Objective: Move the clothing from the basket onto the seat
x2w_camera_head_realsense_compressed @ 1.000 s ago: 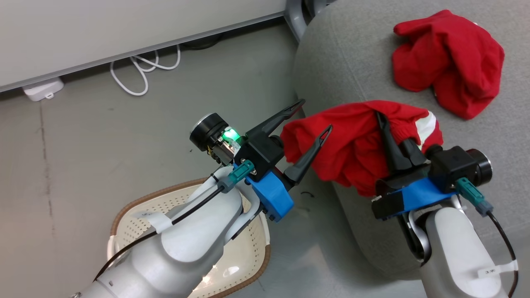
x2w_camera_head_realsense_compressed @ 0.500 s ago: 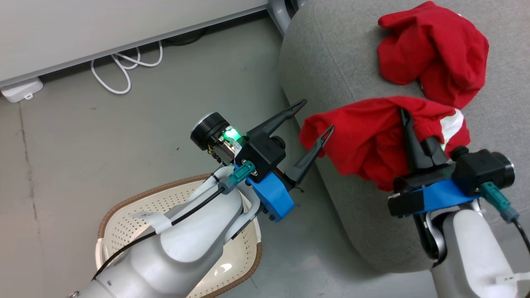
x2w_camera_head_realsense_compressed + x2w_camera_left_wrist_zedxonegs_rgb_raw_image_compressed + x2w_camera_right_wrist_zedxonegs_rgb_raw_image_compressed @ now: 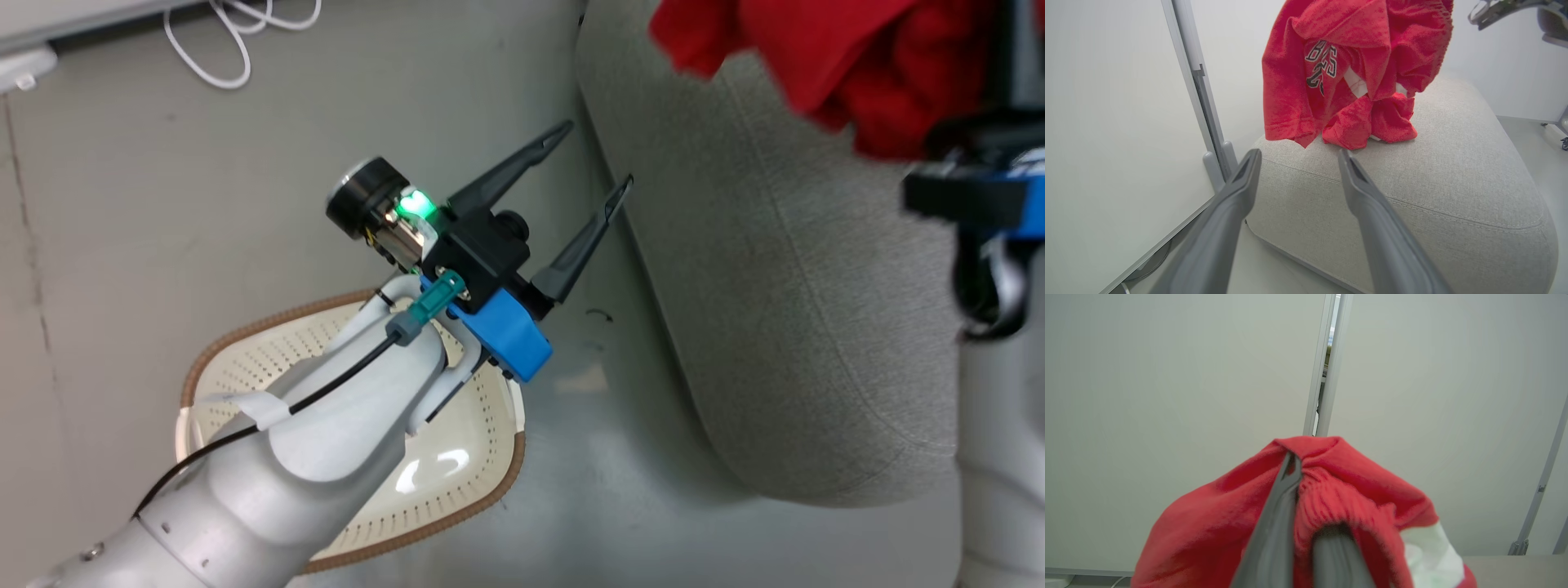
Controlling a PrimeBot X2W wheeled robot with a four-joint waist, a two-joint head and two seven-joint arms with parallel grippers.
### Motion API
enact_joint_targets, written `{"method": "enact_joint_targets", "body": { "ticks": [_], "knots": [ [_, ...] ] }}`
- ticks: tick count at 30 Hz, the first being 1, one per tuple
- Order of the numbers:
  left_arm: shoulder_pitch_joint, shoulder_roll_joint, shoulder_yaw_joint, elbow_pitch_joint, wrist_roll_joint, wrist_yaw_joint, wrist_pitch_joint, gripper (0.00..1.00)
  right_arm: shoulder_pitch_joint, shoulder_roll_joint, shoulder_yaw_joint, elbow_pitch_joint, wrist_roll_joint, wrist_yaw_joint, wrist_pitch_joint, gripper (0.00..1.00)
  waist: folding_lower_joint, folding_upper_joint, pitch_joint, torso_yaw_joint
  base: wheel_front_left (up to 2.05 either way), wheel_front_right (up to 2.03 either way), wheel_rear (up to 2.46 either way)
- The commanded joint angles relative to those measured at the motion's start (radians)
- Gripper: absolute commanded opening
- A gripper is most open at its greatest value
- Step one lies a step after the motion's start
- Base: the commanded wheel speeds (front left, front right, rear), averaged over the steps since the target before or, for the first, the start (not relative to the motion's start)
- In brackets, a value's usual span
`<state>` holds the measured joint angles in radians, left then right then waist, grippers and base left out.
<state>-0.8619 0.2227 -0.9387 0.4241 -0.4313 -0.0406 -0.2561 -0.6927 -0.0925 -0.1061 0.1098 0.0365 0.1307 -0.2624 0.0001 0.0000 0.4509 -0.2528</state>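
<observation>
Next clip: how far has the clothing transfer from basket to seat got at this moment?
Done: the visible part of the basket is bare cream plastic, and a red bundle appears to rest on the seat. In hand: the right gripper is shut on the knit garment, which hangs above the seat. Left: lower and release it. The left gripper is open, holding nothing.

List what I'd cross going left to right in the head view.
Laundry basket → left gripper, jaws open → grey sofa → right forearm.
</observation>
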Motion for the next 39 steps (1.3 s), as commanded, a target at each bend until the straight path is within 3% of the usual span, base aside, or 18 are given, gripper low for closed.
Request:
{"method": "enact_joint_targets", "body": {
  "ticks": [1, 11, 19, 22, 39],
  "knots": [
    [-0.02, 0.012, 0.007, -0.005, 0.005, 0.005, 0.001, 1.0, -0.037, -0.008, -0.013, -0.007, -0.004, 0.0, -0.004, 0.0, -0.0001, 0.0, 0.055, 0.014, 0.0, 0.0, 0.0],
    [-0.085, 0.054, 0.014, -0.055, 0.037, 0.016, 0.015, 1.0, -0.303, -0.129, -0.223, -0.01, -0.008, 0.0, -0.004, 0.0, -0.0001, 0.0, 0.228, 0.031, 0.0, 0.0, 0.0],
    [-0.102, 0.068, 0.014, -0.073, 0.046, 0.025, 0.01, 1.0, -0.333, -0.285, -0.369, 0.08, 0.01, 0.0, -0.004, 0.0, -0.0001, 0.0, 0.276, 0.039, 0.0, 0.0, 0.0],
    [-0.107, 0.071, 0.013, -0.075, 0.046, 0.027, 0.01, 1.0, -0.309, -0.313, -0.392, 0.138, 0.013, 0.0, -0.004, 0.0, -0.0001, 0.0, 0.288, 0.042, 0.0, 0.0, 0.0],
    [-0.127, 0.048, 0.001, -0.058, 0.038, 0.024, 0.004, 1.0, -0.178, -0.198, -0.346, 0.409, -0.038, 0.0, -0.004, 0.0, -0.0001, 0.0, 0.306, 0.074, 0.0, 0.0, 0.0]
  ]
}}
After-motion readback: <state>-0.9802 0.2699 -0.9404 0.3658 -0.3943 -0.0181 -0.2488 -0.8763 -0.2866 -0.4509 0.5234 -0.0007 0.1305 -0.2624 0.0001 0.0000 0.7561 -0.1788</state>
